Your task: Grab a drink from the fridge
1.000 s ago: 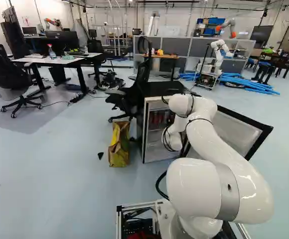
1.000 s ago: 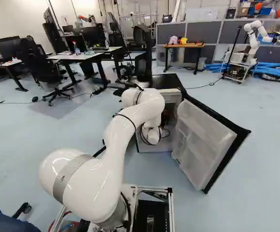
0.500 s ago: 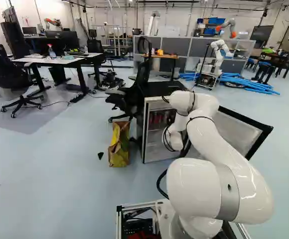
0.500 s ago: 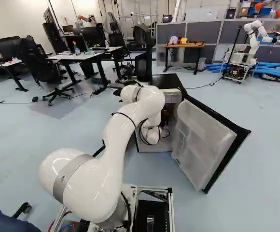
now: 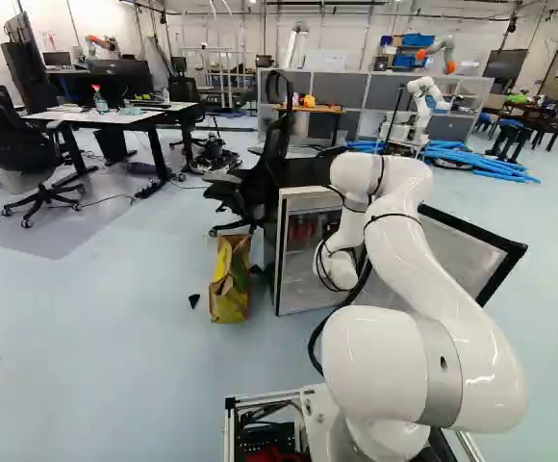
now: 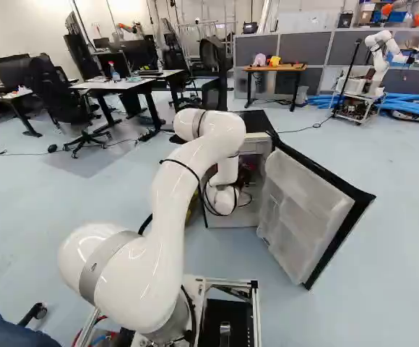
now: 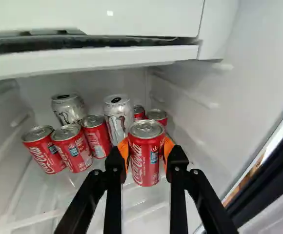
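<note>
In the wrist view my gripper (image 7: 144, 155) has its orange pads pressed on both sides of an upright red can (image 7: 146, 158). Whether the can's base touches the glass shelf (image 7: 90, 195) cannot be told. Beyond it and off to one side are other red cans (image 7: 73, 148) and two silver cans (image 7: 118, 118), with more red ones (image 7: 157, 116) partly hidden behind the held can. The fridge (image 5: 308, 199) stands with its door (image 6: 307, 210) open. Inside it, the gripper is hidden from both base views by the arm's wrist and the fridge.
Above the cans in the wrist view runs a white compartment edge (image 7: 88, 61); a side wall (image 7: 258, 63) rises beside them. A yellow bag (image 5: 230, 279) and black chair (image 5: 260, 178) are beside the fridge. Another robot (image 6: 383, 54) stands farther back.
The arm's upper bend has risen and drawn back slightly in both base views, while its wrist has shifted a little at the fridge opening. The base, fridge and door have stayed put.
</note>
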You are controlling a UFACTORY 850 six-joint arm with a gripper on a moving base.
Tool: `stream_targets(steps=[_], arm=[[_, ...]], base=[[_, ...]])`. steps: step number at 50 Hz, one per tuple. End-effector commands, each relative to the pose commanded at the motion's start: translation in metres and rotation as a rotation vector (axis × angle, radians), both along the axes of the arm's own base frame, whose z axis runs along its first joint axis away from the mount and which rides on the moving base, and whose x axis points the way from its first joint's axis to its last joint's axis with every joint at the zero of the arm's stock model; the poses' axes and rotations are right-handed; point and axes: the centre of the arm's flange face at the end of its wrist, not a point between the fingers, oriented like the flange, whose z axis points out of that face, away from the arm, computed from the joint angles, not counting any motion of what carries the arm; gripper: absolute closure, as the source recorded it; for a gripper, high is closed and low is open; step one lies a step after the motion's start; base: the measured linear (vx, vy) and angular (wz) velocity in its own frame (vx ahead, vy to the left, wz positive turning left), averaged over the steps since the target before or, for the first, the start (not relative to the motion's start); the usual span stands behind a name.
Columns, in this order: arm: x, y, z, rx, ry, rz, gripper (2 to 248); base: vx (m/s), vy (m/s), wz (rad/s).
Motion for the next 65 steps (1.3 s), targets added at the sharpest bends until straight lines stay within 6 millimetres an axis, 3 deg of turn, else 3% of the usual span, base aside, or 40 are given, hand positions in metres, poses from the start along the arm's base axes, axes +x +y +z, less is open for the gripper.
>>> stream_targets(steps=[65], arm=[[-0.129,0.062,0.126,0.036,0.119,0.046,158]], base=[[0.0,0.0,0.0]])
